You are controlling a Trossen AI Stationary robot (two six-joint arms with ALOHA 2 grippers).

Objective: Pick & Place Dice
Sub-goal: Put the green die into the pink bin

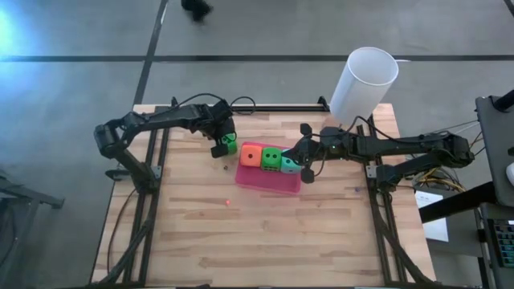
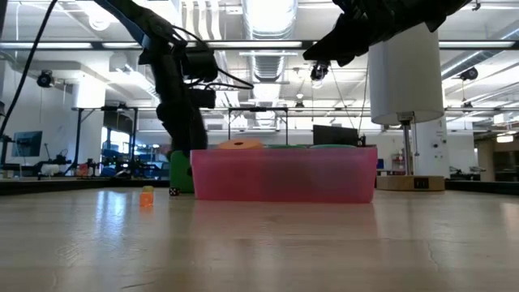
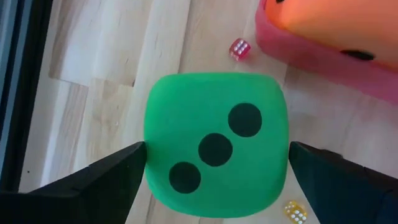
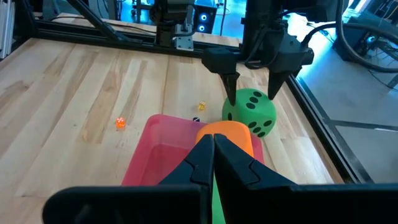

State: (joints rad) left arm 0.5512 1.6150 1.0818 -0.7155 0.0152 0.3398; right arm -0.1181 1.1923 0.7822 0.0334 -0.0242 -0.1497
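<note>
I see my left end effector (image 1: 226, 144) hanging over a green die (image 1: 230, 143) that sits on the wooden table (image 1: 265, 233), just beside the pink bin (image 1: 267, 181), on the side nearer my left arm. Its two fingers (image 3: 102, 180) are spread wide, one on each side of the die. From the left wrist camera the fingertips look very close to the die's sides, but I cannot tell if they touch. The top face of this die shows three black dots in a slanted row.

Three more dice sit in a row in the pink bin: an orange die (image 1: 250, 155) closest to the loose green one, then a second green die (image 1: 271, 159), then a teal die (image 1: 287, 165).

My right end effector (image 1: 304, 166) is above the bin at the teal die's end. Its fingers (image 4: 211, 155) are pressed tight together and hold nothing. In the right wrist camera they point across the orange die toward the left arm.

A tall white tube (image 1: 363, 84) stands at the far edge of the table, near my right arm.

A few very tiny dice lie on the bare wood close to the bin. I can see a little red one (image 3: 240, 49) and a little yellow one (image 3: 295, 211) from the left wrist camera, and a small orange one (image 2: 147, 197) from the low camera. A small red spot (image 1: 229, 202) shows on the wood in front of the bin.
</note>
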